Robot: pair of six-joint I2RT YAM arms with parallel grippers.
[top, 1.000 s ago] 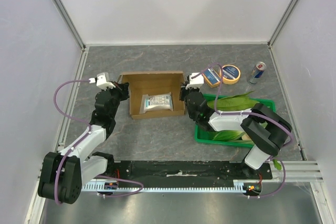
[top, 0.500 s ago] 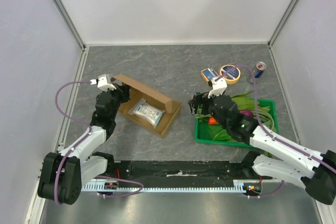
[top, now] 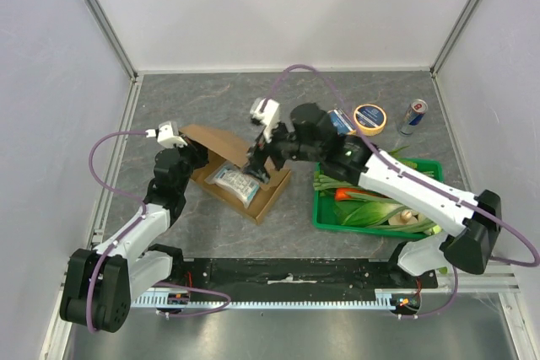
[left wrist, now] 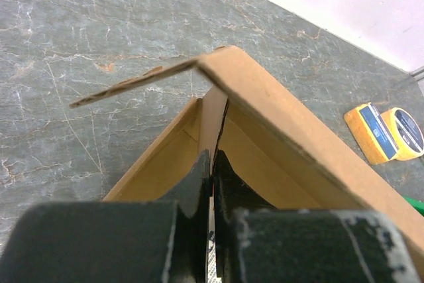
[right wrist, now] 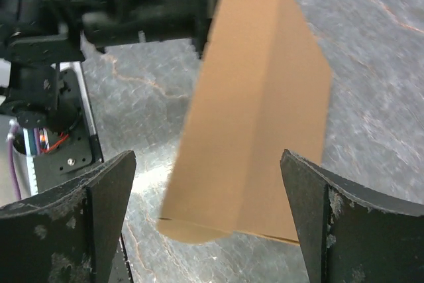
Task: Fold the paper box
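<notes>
1. Plain brown corrugated-cardboard paper box sits left of centre on the grey tabletop, long axis slanting far-left to near-right.
2. Left gripper is clenched on its far-left wall.
3. Right gripper is spread wide and empty, over the box's near-right end.

the paper box lies left of the table's middle, a packet inside it. right of it, toward the near right corner, sits a crate holding vegetables. behind the crate, a tape roll stands left of a can.
</notes>
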